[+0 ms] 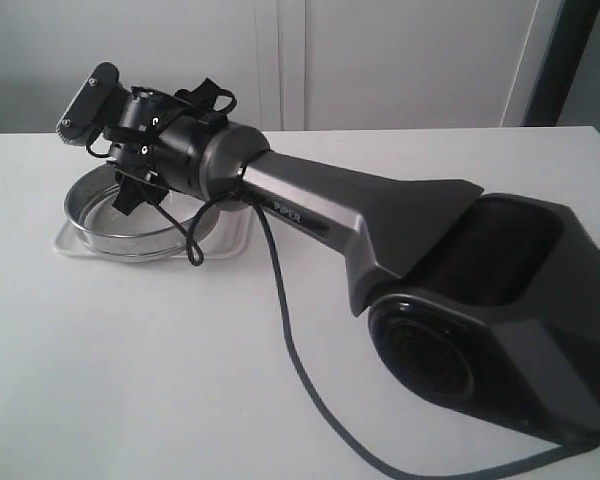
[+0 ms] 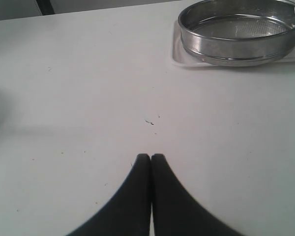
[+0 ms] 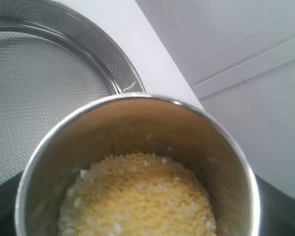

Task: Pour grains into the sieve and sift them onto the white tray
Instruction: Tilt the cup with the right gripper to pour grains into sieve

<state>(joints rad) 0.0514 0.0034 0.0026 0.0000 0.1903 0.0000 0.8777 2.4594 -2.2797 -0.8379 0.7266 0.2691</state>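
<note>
The pouring step was judged to be in hand, with nothing yet tipped out. The sieve (image 1: 130, 240) was seen resting on the white tray (image 2: 178, 54), toward the far left edge of the table (image 2: 64, 98) in the exterior view, and no grains could be made out on its mesh. The right gripper (image 1: 135, 185) was reached across to it and was spread wide around a steel cup (image 3: 137, 123), which was held over the sieve just inside its rim. The grains (image 3: 137, 196) were all in the cup, filling its lower part, yellow mixed with paler bits. The left gripper (image 2: 150, 157) was held low over bare table, well apart from the tray, its fingers pressed together and holding nothing. For the next move, a slow roll of the right wrist would be called for, so that the grains were spilled inside the rim and not onto the table. After that the sieve would have to be gripped and shaken over the tray.
</note>
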